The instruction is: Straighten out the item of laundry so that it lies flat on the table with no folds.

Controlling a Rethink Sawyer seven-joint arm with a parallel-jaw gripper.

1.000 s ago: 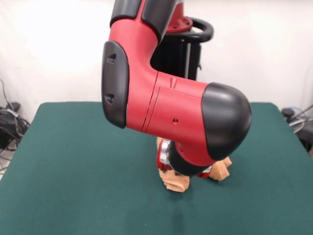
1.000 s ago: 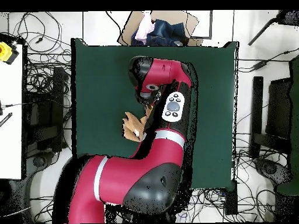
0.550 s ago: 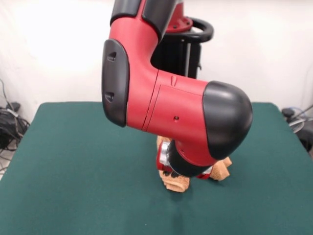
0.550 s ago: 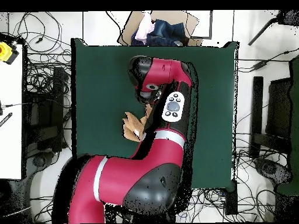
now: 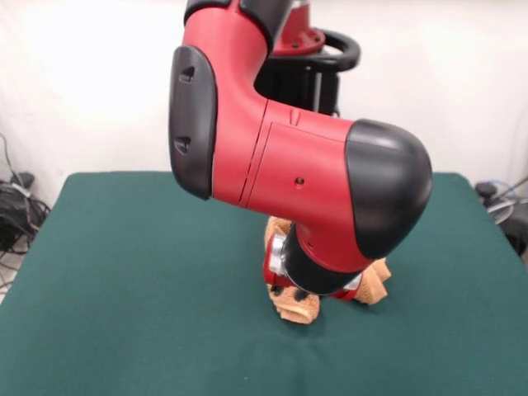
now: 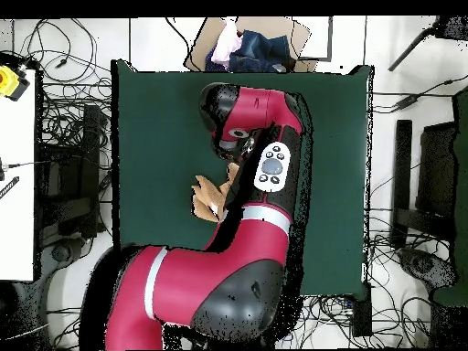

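Note:
The item of laundry (image 5: 299, 308) is an orange-tan towel, bunched up in a crumpled heap on the dark green table (image 5: 124, 272), a little right of centre. My big red and black arm hangs right over it and hides most of it. The gripper (image 5: 279, 277) sits low against the heap behind the arm's wrist, and only a red and silver part of it shows. In the overhead view just a tan patch of the towel (image 6: 208, 197) sticks out to the left of the arm on the table (image 6: 155, 119).
A cardboard box with clothes (image 6: 247, 46) stands at the table's top edge in the overhead view. Cables lie on the floor all around. A white bench with a yellow object (image 6: 9, 82) is at the left.
The arm's elbow has risen a little and swelled toward the front camera. The towel heap stays in the same place, with slightly more of its top showing.

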